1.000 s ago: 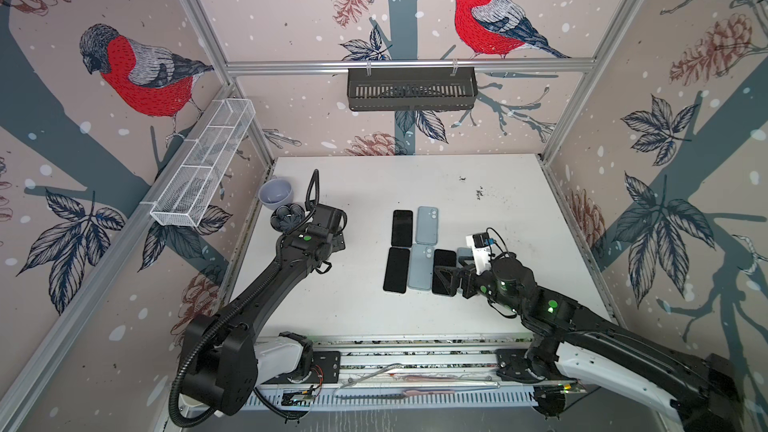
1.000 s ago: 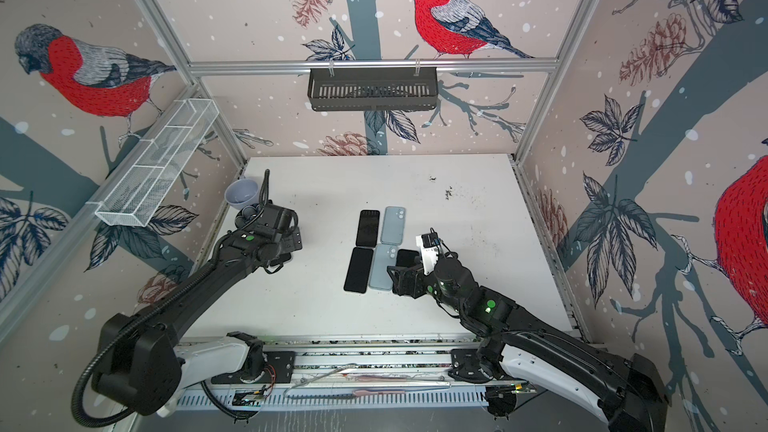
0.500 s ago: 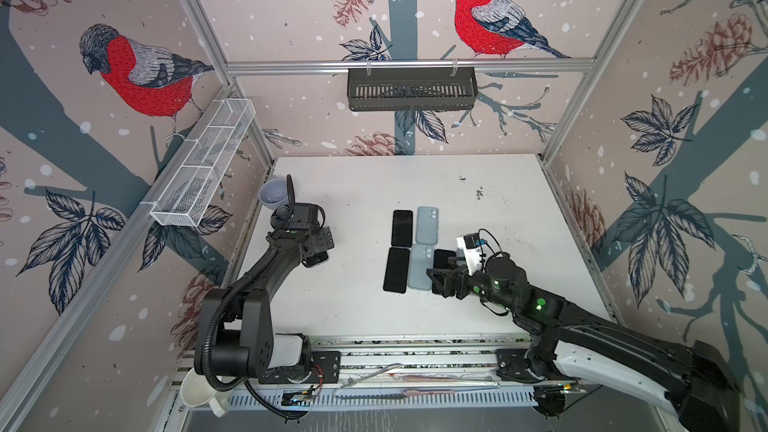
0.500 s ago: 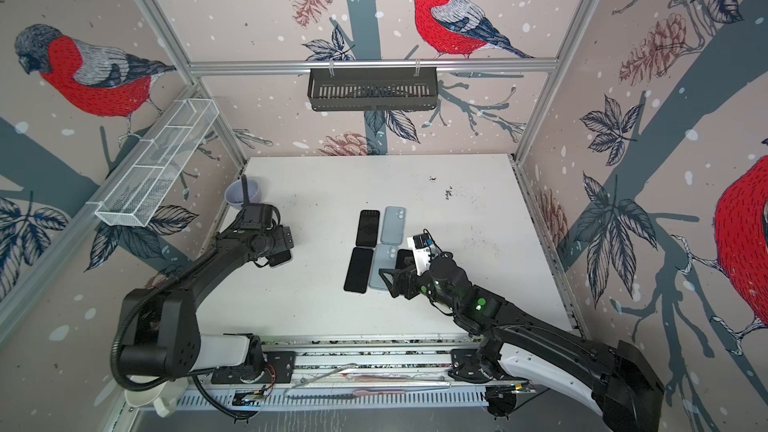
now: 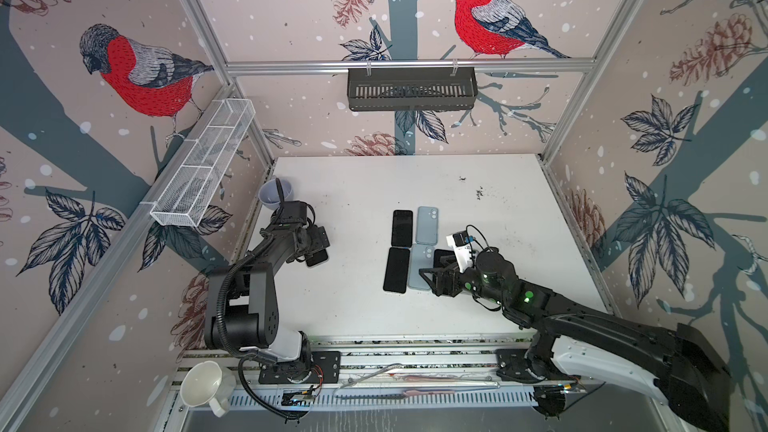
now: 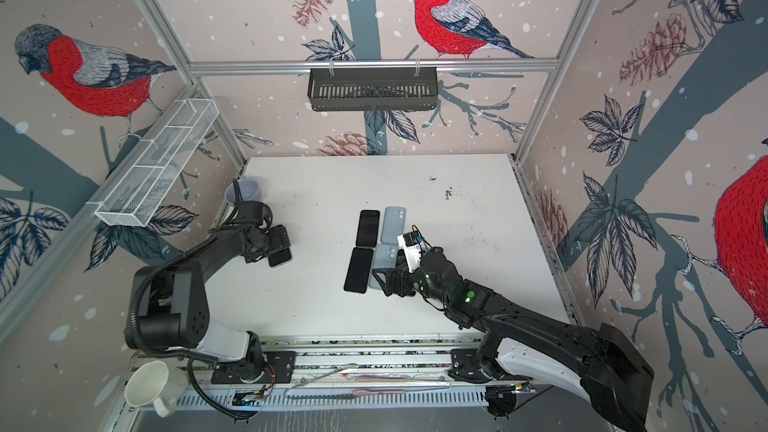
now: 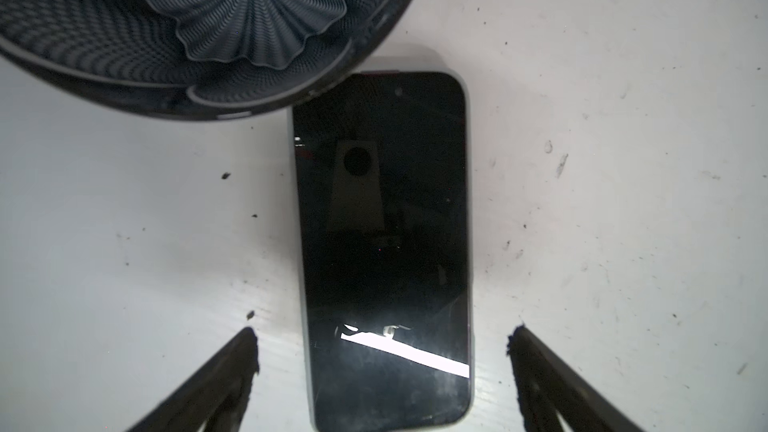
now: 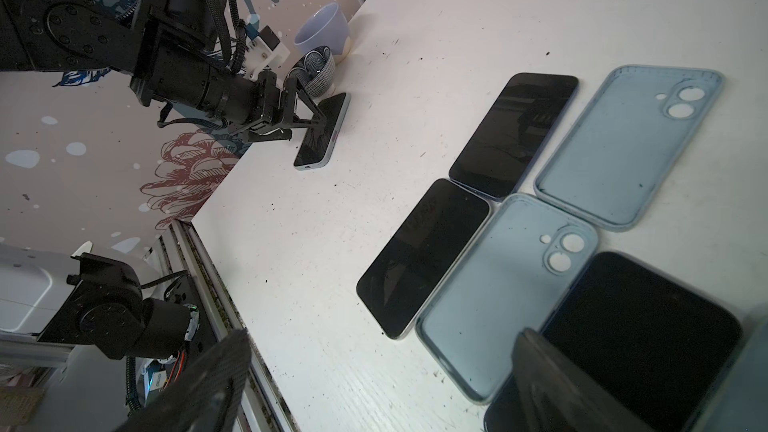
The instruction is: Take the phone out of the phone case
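In both top views the left gripper (image 5: pixel 318 248) hangs low over a dark-screened phone (image 5: pixel 318 258) at the left-middle of the frame, close to the left edge of the white table (image 5: pixel 415 184). The left wrist view shows its two fingers (image 7: pixel 232 371) spread wide. One stands on each side of the phone's near end, clear of both long edges, and nothing is gripped. The phone lies flat, screen up, with a pale blue rim; I cannot tell whether that rim is a case or the phone's own side. A patterned bowl (image 7: pixel 208 35) sits just past its far end, and a lavender bowl (image 5: pixel 272 193) stands beyond that.

Just right of centre, two more phones (image 5: pixel 402 227) lie screen up in a column, each with an empty pale blue case (image 5: pixel 427 225) beside it on the right. A further dark phone (image 5: pixel 442 257) lies right of the lower case. The right gripper (image 5: pixel 434 280) hovers well above the near end of this group — its fingers (image 8: pixel 540 371) are wide apart and hold nothing, and one crosses in front of that phone.
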You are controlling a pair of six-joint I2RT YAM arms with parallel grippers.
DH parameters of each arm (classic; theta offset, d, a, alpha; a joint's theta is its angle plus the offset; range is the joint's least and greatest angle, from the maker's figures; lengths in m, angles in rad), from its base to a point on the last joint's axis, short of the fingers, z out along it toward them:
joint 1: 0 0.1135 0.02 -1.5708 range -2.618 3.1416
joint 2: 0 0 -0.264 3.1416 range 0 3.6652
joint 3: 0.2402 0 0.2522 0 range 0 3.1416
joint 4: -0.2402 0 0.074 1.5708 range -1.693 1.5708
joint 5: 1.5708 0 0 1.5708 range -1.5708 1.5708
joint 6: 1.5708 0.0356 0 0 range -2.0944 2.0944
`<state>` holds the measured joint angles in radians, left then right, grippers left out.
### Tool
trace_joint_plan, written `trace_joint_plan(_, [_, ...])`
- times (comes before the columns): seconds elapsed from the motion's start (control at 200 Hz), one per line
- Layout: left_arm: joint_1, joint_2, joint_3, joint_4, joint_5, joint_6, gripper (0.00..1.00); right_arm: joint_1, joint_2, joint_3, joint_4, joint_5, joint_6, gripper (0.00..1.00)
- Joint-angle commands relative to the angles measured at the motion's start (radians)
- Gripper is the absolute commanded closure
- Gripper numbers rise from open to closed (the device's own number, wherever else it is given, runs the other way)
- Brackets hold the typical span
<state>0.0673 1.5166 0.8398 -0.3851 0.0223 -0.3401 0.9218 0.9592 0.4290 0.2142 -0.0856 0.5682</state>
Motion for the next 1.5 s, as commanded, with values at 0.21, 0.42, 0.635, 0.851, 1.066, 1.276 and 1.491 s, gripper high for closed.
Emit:
trace_joint_plan(0.21, [0.008,0.056,0.024,0.031,0.035,0.010,0.10,-0.002,0.047,0.008,0.063,-0.025,-0.032,0.00])
trace_joint_plan(0.42, [0.009,0.085,0.038,0.016,0.002,0.010,0.12,-0.006,0.065,0.007,0.077,-0.030,-0.037,0.00])
trace_joint_plan(0.635, [0.007,0.101,0.038,0.018,-0.022,0.001,0.13,-0.014,0.075,0.001,0.087,-0.045,-0.042,0.00])
trace_joint_plan(0.851, [-0.035,0.135,0.044,0.035,-0.083,-0.013,0.14,-0.025,0.084,-0.006,0.096,-0.057,-0.048,0.00])
trace_joint_plan(1.066, [-0.055,0.168,0.039,0.077,-0.128,-0.031,0.14,-0.040,0.097,-0.008,0.091,-0.067,-0.052,0.00])
trace_joint_plan(1.276, [-0.056,0.167,0.048,0.107,-0.135,-0.022,0.14,-0.049,0.120,-0.012,0.099,-0.081,-0.048,0.00])
trace_joint_plan(1.491, [-0.050,0.178,0.045,0.132,-0.115,-0.021,0.15,-0.054,0.137,-0.009,0.094,-0.089,-0.043,0.00])
